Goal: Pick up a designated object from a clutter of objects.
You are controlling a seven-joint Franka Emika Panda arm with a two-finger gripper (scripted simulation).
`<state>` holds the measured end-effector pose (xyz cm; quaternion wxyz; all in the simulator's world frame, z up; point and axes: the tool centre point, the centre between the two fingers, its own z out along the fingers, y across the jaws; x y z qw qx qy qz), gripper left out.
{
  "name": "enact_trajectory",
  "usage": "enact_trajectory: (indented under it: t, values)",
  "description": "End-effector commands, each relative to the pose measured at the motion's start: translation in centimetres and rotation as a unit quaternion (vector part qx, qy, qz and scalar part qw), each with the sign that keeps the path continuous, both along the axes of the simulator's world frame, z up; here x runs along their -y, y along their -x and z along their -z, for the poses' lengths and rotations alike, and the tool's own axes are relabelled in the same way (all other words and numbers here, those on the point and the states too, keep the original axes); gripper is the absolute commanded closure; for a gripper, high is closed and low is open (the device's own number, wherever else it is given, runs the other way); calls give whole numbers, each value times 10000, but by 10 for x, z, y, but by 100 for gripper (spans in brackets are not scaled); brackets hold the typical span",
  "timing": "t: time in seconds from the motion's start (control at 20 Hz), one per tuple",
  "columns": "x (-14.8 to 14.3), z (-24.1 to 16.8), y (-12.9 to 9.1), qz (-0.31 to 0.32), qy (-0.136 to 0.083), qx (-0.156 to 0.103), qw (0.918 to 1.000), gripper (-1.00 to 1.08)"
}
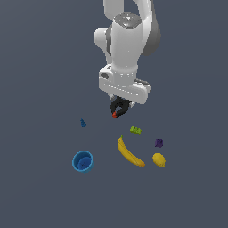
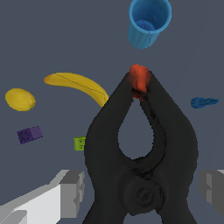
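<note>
Beneath the white wrist housing, the gripper (image 1: 119,106) carries the black spring clamp (image 1: 119,107) clear of the floor; the clamp hangs with its red-orange jaw tips (image 1: 114,115) pointing downward, well above the other items, so the designated object appears already lifted out of the clutter.

Wrist view: the clamp (image 2: 142,162) fills the centre, handles nearest the camera and red-orange tips (image 2: 140,79) farthest; one grey finger (image 2: 72,192) shows on one side of the clamp body and another on the opposite side; the fingers bracket the clamp near its pivot, and they read as pinching it, though the actual contact faces are hidden behind the clamp. Grasping near the pivot, judged from this pose, keeps the load close under the wrist and lets the long end hang freely.

Remaining items lie on the dark floor, apart from one another and from the clamp:
- blue cup (image 1: 83,161), upright, open end up, toward the exterior view's left;
- tiny dark-blue piece (image 1: 83,123), near the cup;
- yellow banana (image 1: 129,152), almost directly below the clamp;
- green brick (image 1: 135,130), just beside the banana's upper end;
- purple cube (image 1: 158,143) and yellow lemon (image 1: 159,159), toward the exterior view's right.

No item touches the clamp; the lift path upward looks unobstructed; the main risk is the clamp pivoting or slipping between the fingers.
</note>
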<state>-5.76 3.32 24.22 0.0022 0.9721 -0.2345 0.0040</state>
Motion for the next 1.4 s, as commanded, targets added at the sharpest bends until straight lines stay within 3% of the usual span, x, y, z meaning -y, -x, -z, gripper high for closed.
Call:
enact_trajectory:
  t: [0.0,0.75,1.05,1.35]
  values:
    - [-24,-21,9,4,9,4,10000,108]
    - [-157,-132,54,2,-15,-26,10000,108]
    - [-188,-157,61,4,-26,-33,10000,108]
    - [-198,-165,63,7,-31,-35,10000,108]
